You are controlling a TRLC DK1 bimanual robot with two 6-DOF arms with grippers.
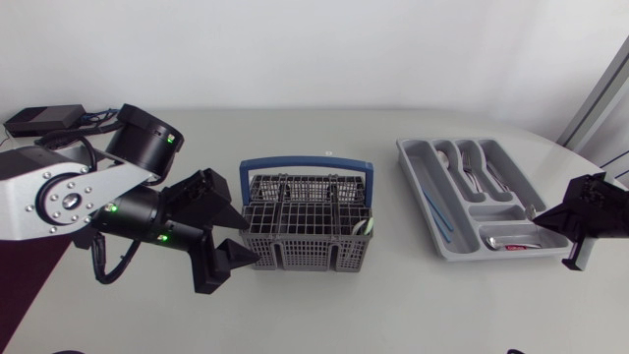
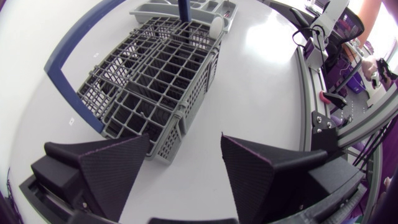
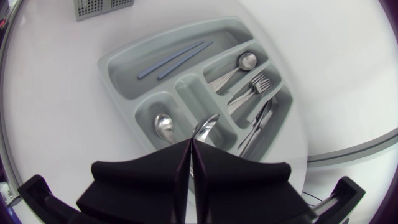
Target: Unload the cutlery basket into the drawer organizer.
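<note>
The bench (image 1: 324, 305) carries two grey containers. The head view alone shows both in full. The cutlery basket (image 1: 305, 221), with its one blue handle, stands at the bench's middle, and the drawer organizer (image 1: 417, 187) lies well apart from it, near the right edge.

The left arm (image 1: 59, 197) comes in from the left edge. The left gripper (image 1: 251, 241) is at the basket's near left corner. The left wrist view shows its two fingers wide apart, that corner (image 2: 155, 81) between them, not clamped. At the basket's far end it shows one pale utensil (image 2: 216, 25).

Only the right wrist view makes the organizer's (image 3: 112, 74) contents clear:
- two blue sticks (image 3: 177, 59) in the long compartment
- one spoon (image 3: 239, 65)
- forks (image 3: 258, 84) and knives (image 3: 261, 121), which overlap too much to count
- one small spoon (image 3: 163, 124) in the crosswise compartment

The right gripper (image 3: 191, 144) is above that end, its fingers pressed together on another spoon (image 3: 207, 126), whose bowl sticks out ahead.
</note>
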